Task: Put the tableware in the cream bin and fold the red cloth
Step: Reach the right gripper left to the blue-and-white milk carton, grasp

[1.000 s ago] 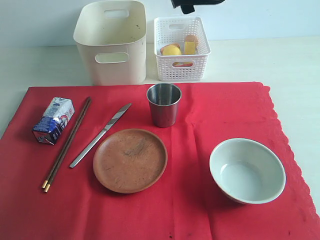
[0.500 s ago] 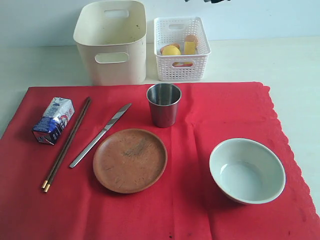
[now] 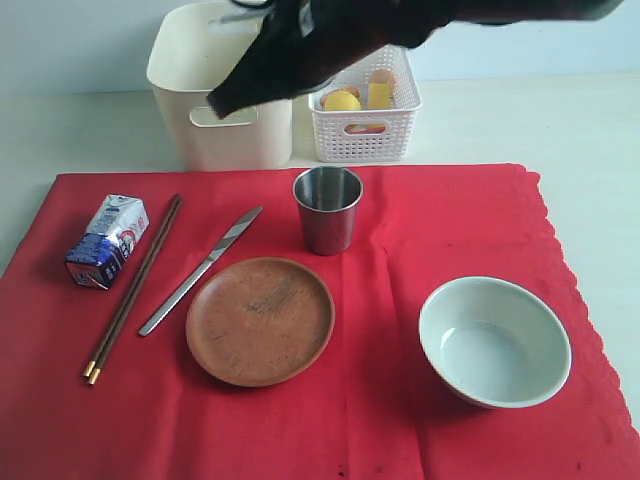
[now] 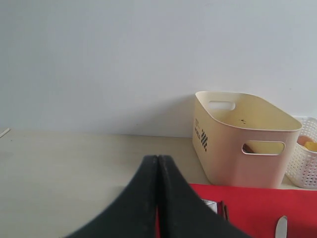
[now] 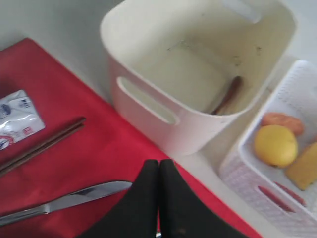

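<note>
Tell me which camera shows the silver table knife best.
The exterior view: the knife lies whole on the red cloth, between the chopsticks and the plate. The right wrist view shows the blade, with the handle running out of frame; the left wrist view catches only its tip.

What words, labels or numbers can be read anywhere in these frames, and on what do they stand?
No text here can be read.
On the milk carton: blue and white print, too blurred to read.
On the cream bin: a dark printed mark on one end wall, seen in the left wrist view, too small to read.
</note>
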Robot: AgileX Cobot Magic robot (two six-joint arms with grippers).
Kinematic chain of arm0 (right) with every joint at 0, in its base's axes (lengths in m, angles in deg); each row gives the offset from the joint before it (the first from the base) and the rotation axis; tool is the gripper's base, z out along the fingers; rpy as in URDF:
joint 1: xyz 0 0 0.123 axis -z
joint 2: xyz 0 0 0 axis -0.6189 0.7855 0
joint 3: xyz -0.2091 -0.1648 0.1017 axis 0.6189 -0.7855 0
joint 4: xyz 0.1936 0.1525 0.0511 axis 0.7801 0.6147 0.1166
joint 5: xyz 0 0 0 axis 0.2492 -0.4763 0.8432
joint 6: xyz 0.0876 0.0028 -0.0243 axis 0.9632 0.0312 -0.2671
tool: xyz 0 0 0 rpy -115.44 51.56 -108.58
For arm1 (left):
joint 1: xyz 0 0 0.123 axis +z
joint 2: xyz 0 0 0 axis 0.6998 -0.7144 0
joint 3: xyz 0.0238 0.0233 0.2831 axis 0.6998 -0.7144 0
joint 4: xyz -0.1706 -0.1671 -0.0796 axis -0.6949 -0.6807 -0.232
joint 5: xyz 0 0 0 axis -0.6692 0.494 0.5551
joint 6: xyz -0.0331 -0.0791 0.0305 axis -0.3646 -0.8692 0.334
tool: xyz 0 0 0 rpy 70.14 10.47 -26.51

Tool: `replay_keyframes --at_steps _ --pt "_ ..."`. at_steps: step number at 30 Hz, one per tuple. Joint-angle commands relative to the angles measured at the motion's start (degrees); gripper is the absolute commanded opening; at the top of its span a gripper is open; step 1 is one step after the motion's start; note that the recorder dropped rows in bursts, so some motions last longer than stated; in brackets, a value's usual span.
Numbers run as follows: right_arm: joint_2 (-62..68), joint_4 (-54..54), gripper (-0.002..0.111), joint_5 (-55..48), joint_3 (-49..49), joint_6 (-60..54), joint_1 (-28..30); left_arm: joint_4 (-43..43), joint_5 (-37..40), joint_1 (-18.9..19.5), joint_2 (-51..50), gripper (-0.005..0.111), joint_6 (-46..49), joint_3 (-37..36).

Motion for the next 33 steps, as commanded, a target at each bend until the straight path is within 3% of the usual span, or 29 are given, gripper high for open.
replay_keyframes --at_steps 1,3,7,9,15,17,20,33 --pt "5.59 0.00 0.000 1.61 3.00 2.78 -3.48 -0.05 0.06 0.14 0.22 0.001 -0.11 0.11" --pt "8.45 -0.14 0.003 0.95 6.11 2.78 -4.84 -0.05 0.06 0.14 0.22 0.001 -0.11 0.11" --pt "13.54 -0.46 0.020 -2.68 13.01 1.12 -7.61 -0.05 0.06 0.14 0.22 0.001 -0.11 0.11" --pt "15.64 -0.46 0.033 -3.71 15.77 0.88 -8.60 -0.05 0.06 0.14 0.22 0.001 -0.11 0.11" --pt "21.14 -0.07 0.084 -4.35 21.76 1.36 -11.32 -0.05 0.06 0.14 0.22 0.001 -0.11 0.11" --pt "22.80 0.69 0.095 -4.47 22.89 1.37 -12.06 -0.05 0.06 0.14 0.22 0.001 -0.11 0.11" --pt "24.57 3.19 0.102 -4.70 23.78 0.17 -13.00 -0.05 0.06 0.14 0.22 0.001 -0.11 0.11" --pt "27.19 10.01 0.102 1.71 23.92 0.28 -13.14 -0.05 0.06 0.14 0.22 0.001 0.00 0.11"
